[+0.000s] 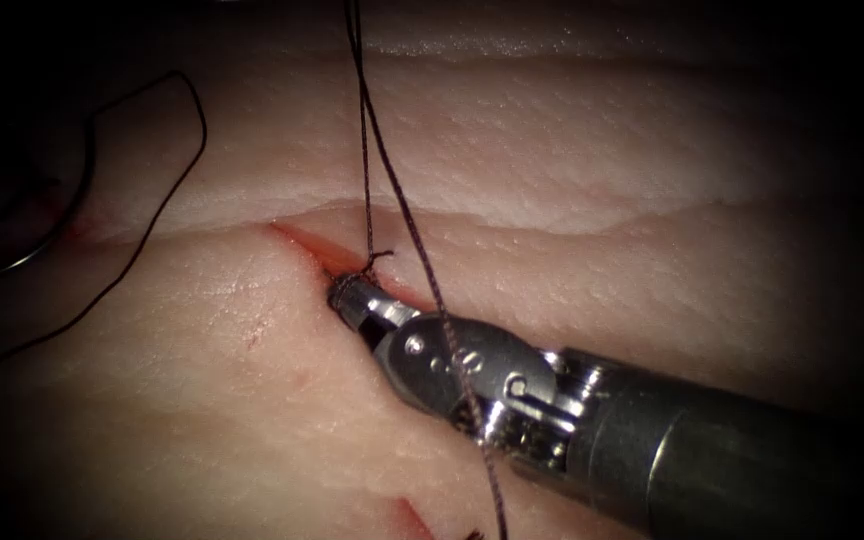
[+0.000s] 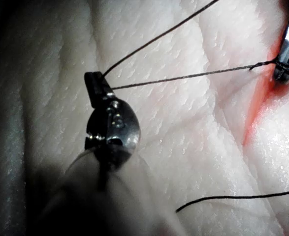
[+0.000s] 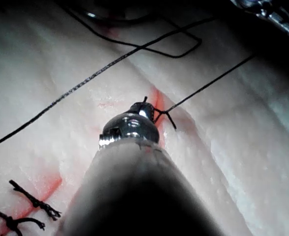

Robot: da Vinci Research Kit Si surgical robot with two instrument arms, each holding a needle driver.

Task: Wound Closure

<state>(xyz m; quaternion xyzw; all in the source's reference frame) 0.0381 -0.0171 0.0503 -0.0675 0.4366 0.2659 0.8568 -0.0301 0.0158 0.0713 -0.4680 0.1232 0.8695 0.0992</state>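
Currently my right pincer (image 1: 347, 292) sits with its tip at the knot (image 1: 372, 262) in the cut (image 1: 302, 245), its jaws closed together there; whether they grip thread I cannot tell. My left pincer (image 2: 96, 83) is clamped on the thread (image 2: 183, 76), two strands running from it, only one of them toward the knot. The needle (image 1: 57, 225) lies on the tissue (image 1: 602, 160) left of the cut, held by neither pincer.

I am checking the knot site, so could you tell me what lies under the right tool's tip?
The right tool rests its tip on the cut, beside the knot in the thread. Red fluid shows around it; the tissue beneath is covered.
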